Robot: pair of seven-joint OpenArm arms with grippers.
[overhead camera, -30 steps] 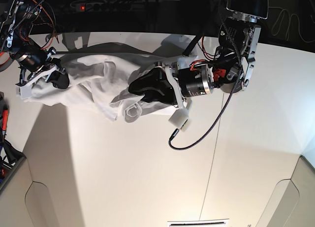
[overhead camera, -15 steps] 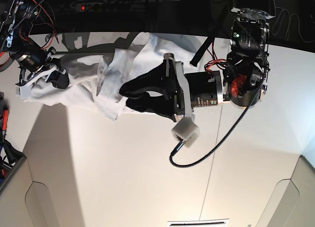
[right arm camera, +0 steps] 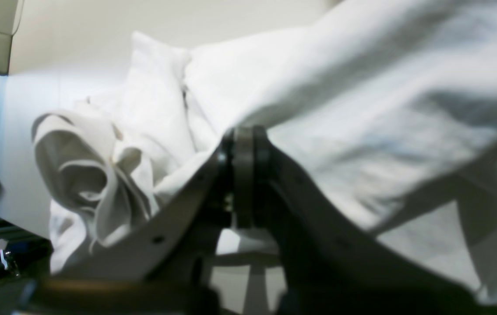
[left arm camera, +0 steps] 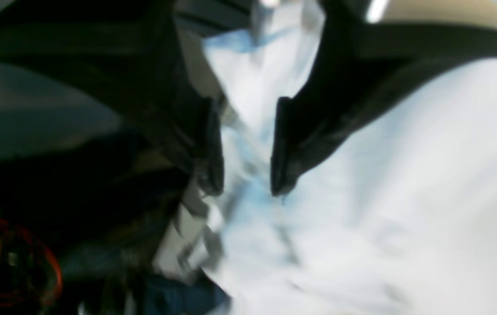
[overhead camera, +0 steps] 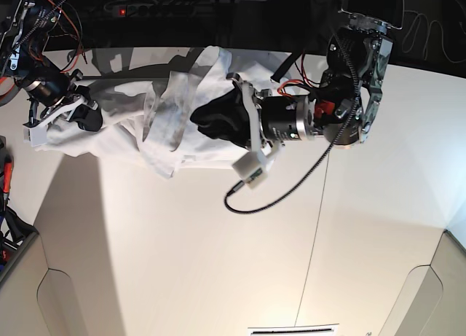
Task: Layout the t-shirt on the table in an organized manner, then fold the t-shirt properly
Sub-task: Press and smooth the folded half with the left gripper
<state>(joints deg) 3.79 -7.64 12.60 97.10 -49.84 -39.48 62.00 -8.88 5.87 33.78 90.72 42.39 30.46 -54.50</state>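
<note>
R wrist view alone shows the right gripper (right arm camera: pixel 243 175) clamped tight on a fold of the t-shirt (right arm camera: pixel 362 100); L wrist view, blurry, has the left gripper (left arm camera: pixel 244 166) part-open w/ cloth between its tips, grip can't tell. Base view: shirt (overhead camera: pixel 167 117) bunched along the table (overhead camera: pixel 218 263) far edge, long axis running between both grippers

No readable text, label or number anywhere in these views
</note>
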